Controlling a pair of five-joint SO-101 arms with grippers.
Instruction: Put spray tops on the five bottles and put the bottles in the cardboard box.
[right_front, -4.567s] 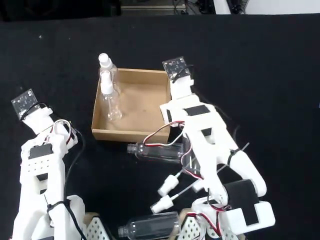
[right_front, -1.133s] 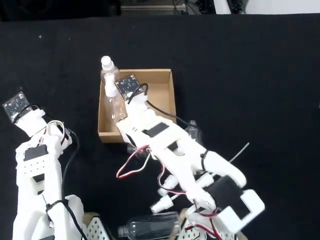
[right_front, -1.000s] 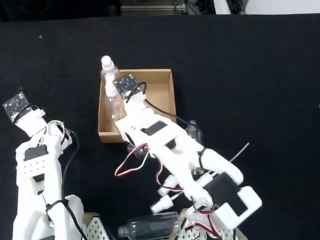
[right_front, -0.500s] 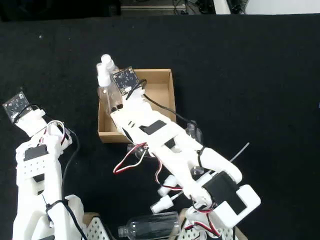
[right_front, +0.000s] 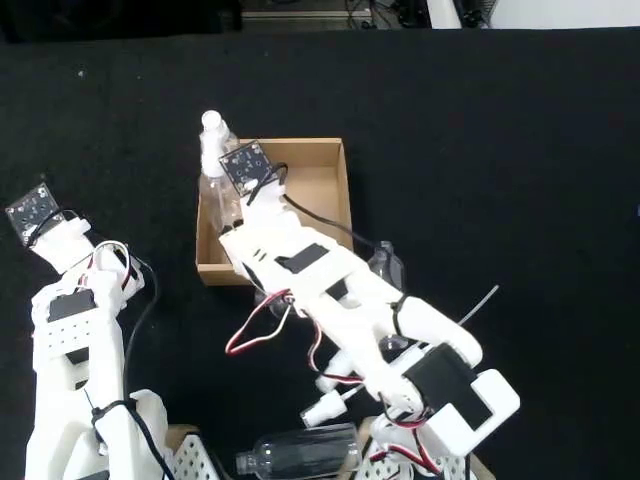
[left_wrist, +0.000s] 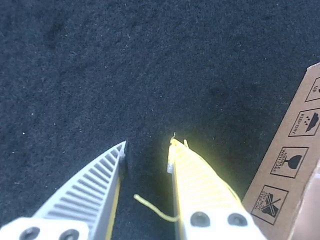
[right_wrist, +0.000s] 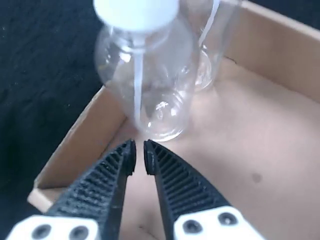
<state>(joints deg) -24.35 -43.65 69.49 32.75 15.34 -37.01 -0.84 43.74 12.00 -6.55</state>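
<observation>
Right gripper: your right gripper (right_wrist: 139, 150) sits low inside the cardboard box (right_wrist: 280, 55), its fingers drawn nearly together on nothing, their tips just short of a capped bottle (right_wrist: 150, 85).
Left gripper: your left gripper (left_wrist: 147, 147) hangs nearly shut and empty over the black table (left_wrist: 100, 60), beside the box's outer wall.
Change: a few seconds back your right arm lay by the box's right wall; now it stretches across the box to its left side. The box itself has slid a little to the right.
Bottles in box: two stand upright on that side, the capped one nearer the fingers and a second bottle (right_wrist: 210, 45) behind it.
Still outside: a clear bottle (right_front: 386, 263) peeks from under your right arm, a topless bottle (right_front: 300, 452) lies at the near edge, and a loose spray top (right_front: 322, 409) lies just above it.
Views: from above, the wrist camera hides the fingers; the wrist view shows them.
</observation>
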